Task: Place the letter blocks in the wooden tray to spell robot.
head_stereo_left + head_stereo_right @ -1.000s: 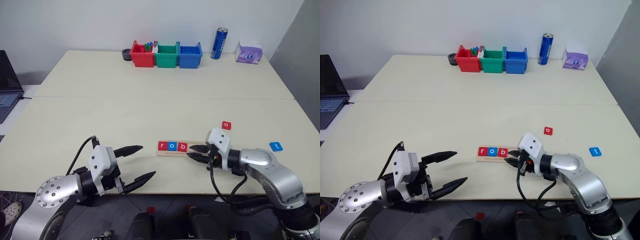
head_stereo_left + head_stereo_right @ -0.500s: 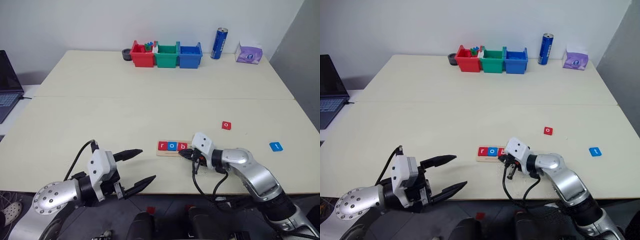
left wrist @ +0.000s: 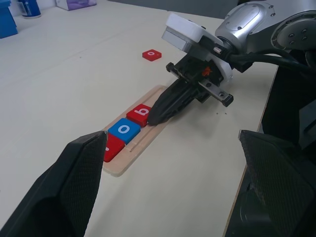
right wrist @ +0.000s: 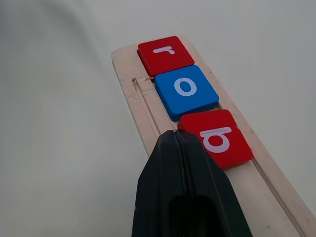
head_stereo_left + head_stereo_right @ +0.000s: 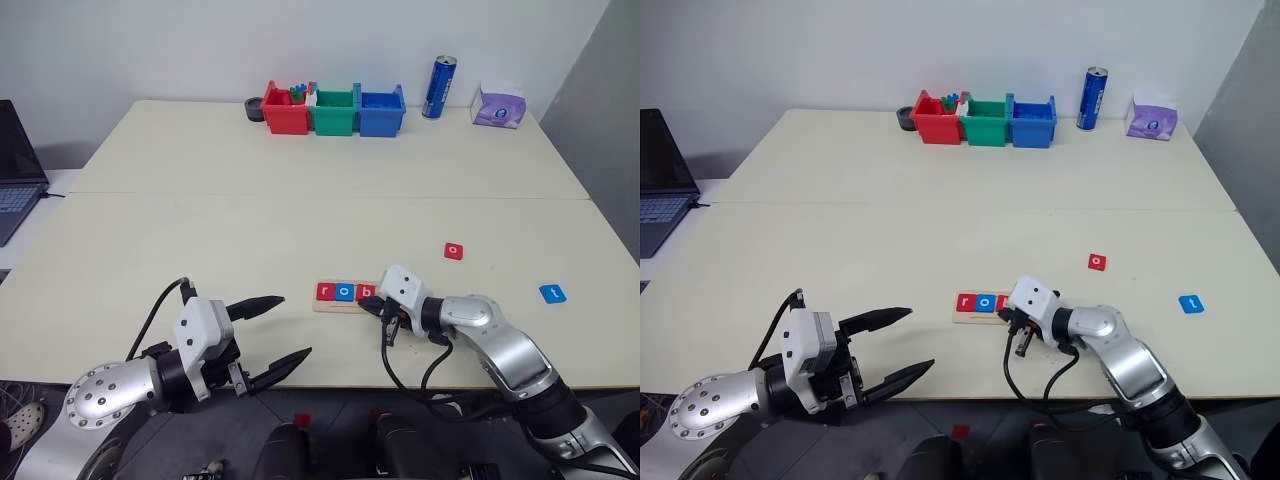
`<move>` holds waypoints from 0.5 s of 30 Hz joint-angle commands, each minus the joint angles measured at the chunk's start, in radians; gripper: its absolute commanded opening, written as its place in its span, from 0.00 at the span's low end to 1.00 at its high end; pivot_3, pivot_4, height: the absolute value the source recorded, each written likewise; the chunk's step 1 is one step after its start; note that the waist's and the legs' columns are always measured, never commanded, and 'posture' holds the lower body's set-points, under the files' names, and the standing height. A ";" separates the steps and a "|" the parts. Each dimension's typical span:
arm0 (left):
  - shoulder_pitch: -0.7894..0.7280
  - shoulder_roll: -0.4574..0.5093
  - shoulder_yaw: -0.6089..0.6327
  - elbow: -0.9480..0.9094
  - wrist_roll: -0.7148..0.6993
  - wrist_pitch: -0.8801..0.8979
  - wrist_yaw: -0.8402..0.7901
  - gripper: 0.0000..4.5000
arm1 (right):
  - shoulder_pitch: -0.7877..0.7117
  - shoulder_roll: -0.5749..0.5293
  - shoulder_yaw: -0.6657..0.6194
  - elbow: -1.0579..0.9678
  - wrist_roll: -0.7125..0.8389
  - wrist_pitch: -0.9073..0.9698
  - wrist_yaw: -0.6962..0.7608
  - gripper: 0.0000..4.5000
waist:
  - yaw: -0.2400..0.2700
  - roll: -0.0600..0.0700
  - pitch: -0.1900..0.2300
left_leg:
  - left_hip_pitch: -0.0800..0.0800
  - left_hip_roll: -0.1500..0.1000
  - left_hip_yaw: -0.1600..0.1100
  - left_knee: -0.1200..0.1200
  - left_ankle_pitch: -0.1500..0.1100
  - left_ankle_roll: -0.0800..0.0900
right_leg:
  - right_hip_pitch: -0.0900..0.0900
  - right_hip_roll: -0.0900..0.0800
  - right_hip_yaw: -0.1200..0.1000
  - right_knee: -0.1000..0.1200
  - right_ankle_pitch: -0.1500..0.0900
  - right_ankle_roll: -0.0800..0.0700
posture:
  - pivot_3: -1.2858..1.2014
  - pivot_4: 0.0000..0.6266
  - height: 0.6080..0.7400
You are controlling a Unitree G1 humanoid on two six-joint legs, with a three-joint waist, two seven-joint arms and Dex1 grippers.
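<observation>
The wooden tray (image 5: 340,303) lies near the table's front edge and holds three letter blocks in a row: a red r (image 5: 324,291), a blue o (image 5: 344,292) and a red b (image 5: 364,293). My right gripper (image 4: 175,136) is shut with nothing in it. Its tips rest on the tray against the b block's edge. A loose red o block (image 5: 453,251) and a blue t block (image 5: 551,293) lie flat on the table to the right. My left gripper (image 5: 295,326) hovers open and empty to the front left of the tray.
Red (image 5: 285,110), green (image 5: 332,112) and blue (image 5: 380,112) bins stand at the table's far edge. Beside them are a blue can (image 5: 437,87) and a purple tissue pack (image 5: 497,106). A laptop (image 5: 15,165) sits at the far left.
My right gripper has closed fully and slid left along the tray until its tips reached the b block. The left gripper has stayed put and open.
</observation>
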 commanded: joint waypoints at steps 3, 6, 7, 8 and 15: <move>-0.014 0.010 0.006 -0.024 -0.012 -0.001 -0.002 1.00 | 0.003 -0.020 -0.049 -0.068 0.035 0.022 0.022 0.00 | 0.000 0.000 0.000 | 0.000 0.000 0.000 0.000 0.000 0.000 | 0.000 0.000 0.000 0.000 0.000 0.000 | 0.52 0.24 1.00; -0.011 0.008 0.005 -0.007 -0.006 -0.014 -0.015 1.00 | 0.002 -0.016 -0.055 -0.085 0.042 0.040 0.026 0.00 | 0.000 0.000 0.000 | 0.000 0.000 0.000 0.000 0.000 0.000 | 0.000 0.000 0.000 0.000 0.000 0.000 | 0.52 0.24 1.00; -0.009 0.007 0.004 -0.003 -0.003 -0.019 -0.019 1.00 | 0.002 -0.016 -0.058 -0.091 0.047 0.047 0.028 0.00 | 0.000 0.000 0.000 | 0.000 0.000 0.000 0.000 0.000 0.000 | 0.000 0.000 0.000 0.000 0.000 0.000 | 0.52 0.24 1.00; -0.006 0.006 0.004 0.001 -0.001 -0.024 -0.023 1.00 | 0.002 -0.017 -0.061 -0.100 0.056 0.058 0.032 0.00 | 0.000 0.000 0.000 | 0.000 0.000 0.000 0.000 0.000 0.000 | 0.000 0.000 0.000 0.000 0.000 0.000 | 0.52 0.24 1.00; 0.011 -0.001 0.002 0.021 0.016 -0.056 -0.041 1.00 | 0.007 -0.064 -0.118 -0.182 0.163 0.161 0.088 0.00 | 0.000 0.000 0.000 | 0.000 0.000 0.000 0.000 0.000 0.000 | 0.000 0.000 0.000 0.000 0.000 0.000 | 0.52 0.24 1.00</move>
